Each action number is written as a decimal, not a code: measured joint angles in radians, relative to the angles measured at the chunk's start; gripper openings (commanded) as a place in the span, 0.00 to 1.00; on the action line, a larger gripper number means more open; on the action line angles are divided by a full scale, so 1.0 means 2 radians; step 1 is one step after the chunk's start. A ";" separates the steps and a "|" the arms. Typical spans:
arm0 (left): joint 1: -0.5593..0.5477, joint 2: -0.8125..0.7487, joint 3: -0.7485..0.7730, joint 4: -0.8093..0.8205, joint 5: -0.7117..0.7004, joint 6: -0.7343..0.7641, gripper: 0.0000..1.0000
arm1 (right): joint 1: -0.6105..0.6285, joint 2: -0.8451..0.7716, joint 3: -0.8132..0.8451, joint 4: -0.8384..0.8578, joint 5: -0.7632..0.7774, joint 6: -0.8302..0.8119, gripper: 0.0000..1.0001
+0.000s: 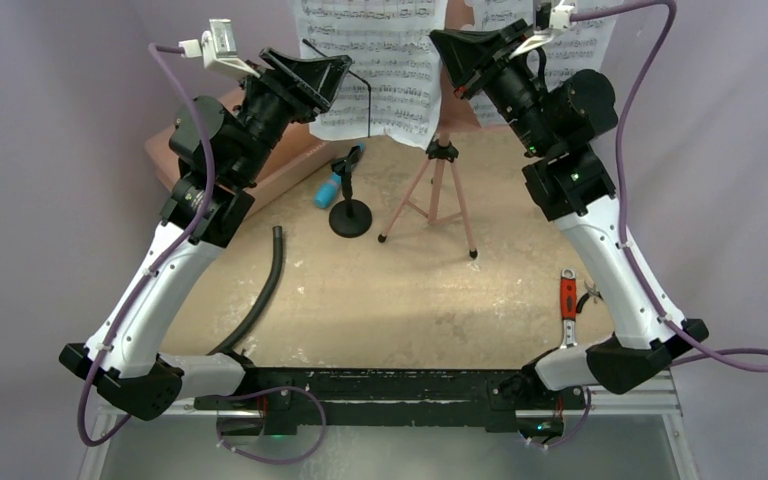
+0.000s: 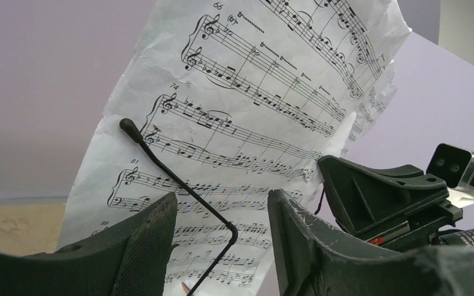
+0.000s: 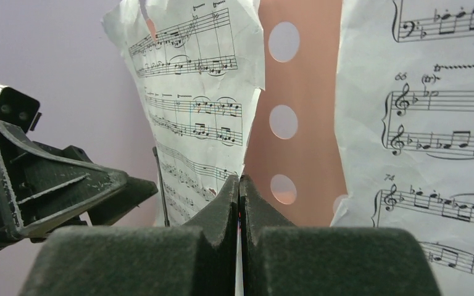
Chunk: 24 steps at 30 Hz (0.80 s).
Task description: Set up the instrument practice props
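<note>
Pink translucent case (image 1: 290, 160) lies at the far left of the bench (image 1: 380, 300), under the raised left arm. Left tool (image 2: 222, 206) hangs with its fingers spread apart and nothing between them, facing the left sheet-music page (image 2: 253, 92), across which runs a thin bent black rod (image 2: 179, 182). On the bench below, a black hose (image 1: 260, 290) curves toward the near edge. Beside it the cyan object lies behind the round-based black mic stand (image 1: 350, 218). Just right of that, the pink music stand (image 1: 440, 190) is upright on its tripod legs, both pages resting on its perforated desk (image 3: 296, 111). Right tool (image 3: 239, 188) has its fingers pressed together at the left page's right edge; whether paper is caught cannot be told. The right sheet-music page (image 3: 419, 123) hangs alongside. A red-handled implement (image 1: 567, 298) lies by the right arm.
</note>
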 measured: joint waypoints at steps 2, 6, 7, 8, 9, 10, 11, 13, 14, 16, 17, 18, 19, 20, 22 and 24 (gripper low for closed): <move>0.000 -0.001 0.000 0.000 0.000 0.000 0.54 | 0.000 -0.004 -0.009 0.003 0.005 0.000 0.00; 0.000 -0.004 -0.004 0.000 -0.001 0.000 0.54 | 0.000 -0.008 -0.012 0.010 0.015 -0.001 0.00; 0.000 -0.005 -0.006 0.000 -0.002 0.000 0.54 | 0.000 -0.010 -0.012 0.012 0.017 -0.001 0.00; 0.000 -0.006 -0.007 0.000 -0.002 0.000 0.54 | 0.000 -0.011 -0.012 0.015 0.021 -0.002 0.00; 0.000 -0.006 -0.008 0.000 -0.002 0.000 0.54 | 0.000 -0.013 -0.013 0.017 0.025 -0.002 0.00; 0.000 -0.006 -0.008 0.000 -0.002 0.000 0.54 | 0.000 -0.016 -0.015 0.019 0.027 -0.002 0.00; 0.000 -0.006 -0.008 0.000 -0.002 0.000 0.54 | 0.000 -0.019 -0.016 0.021 0.029 -0.002 0.00; 0.000 -0.007 -0.008 0.000 -0.002 0.000 0.55 | 0.000 -0.023 -0.017 0.024 0.035 -0.002 0.00; 0.000 -0.008 -0.008 0.000 -0.002 0.000 0.56 | 0.000 -0.024 -0.017 0.027 0.039 -0.002 0.01; 0.000 -0.009 -0.008 0.000 -0.002 0.000 0.56 | 0.000 -0.025 -0.017 0.032 0.043 -0.003 0.03; 0.000 -0.009 -0.008 0.000 -0.002 0.000 0.57 | 0.000 -0.025 -0.017 0.033 0.044 -0.003 0.05; 0.000 -0.010 -0.008 0.000 -0.002 0.000 0.57 | 0.000 -0.025 -0.017 0.033 0.045 -0.004 0.05; 0.000 -0.010 -0.008 0.000 -0.002 0.000 0.58 | 0.000 -0.024 -0.017 0.033 0.047 -0.004 0.05; 0.000 -0.011 -0.008 0.000 -0.002 0.000 0.58 | 0.000 -0.024 -0.017 0.033 0.048 -0.004 0.06; 0.000 -0.011 -0.008 0.000 -0.002 0.000 0.58 | 0.000 -0.023 -0.017 0.033 0.050 -0.004 0.09; 0.000 -0.012 -0.008 -0.001 -0.002 0.001 0.59 | 0.000 -0.023 -0.017 0.033 0.051 -0.003 0.15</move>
